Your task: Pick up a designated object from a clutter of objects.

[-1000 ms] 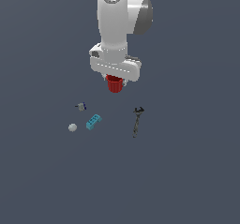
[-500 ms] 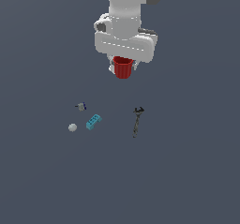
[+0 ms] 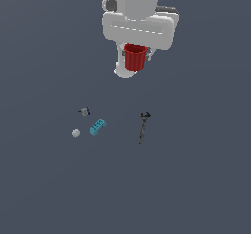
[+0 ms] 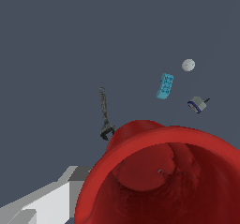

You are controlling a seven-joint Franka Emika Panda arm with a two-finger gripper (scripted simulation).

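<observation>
The red ribbed cup [image 3: 135, 58] hangs high above the floor, held under the white hand; my gripper [image 3: 136, 57] is shut on it, the fingers mostly hidden behind it. In the wrist view the cup [image 4: 164, 181] fills the near foreground, its open mouth toward the camera. Far below lies the rest of the clutter: a light-blue brick [image 3: 97, 127] [image 4: 165, 85], a grey ball [image 3: 75, 133] [image 4: 188, 65], a tiny grey-blue piece [image 3: 85, 111] [image 4: 197, 104] and a dark slender tool [image 3: 143, 126] [image 4: 105, 115].
The floor is a flat dark grey surface with no visible edges. The brick, ball and small piece cluster on the exterior view's left; the tool lies apart on the exterior view's right.
The arm has risen with the red cup in its grip, moving up and toward the exterior view's right. The items on the floor have not moved.
</observation>
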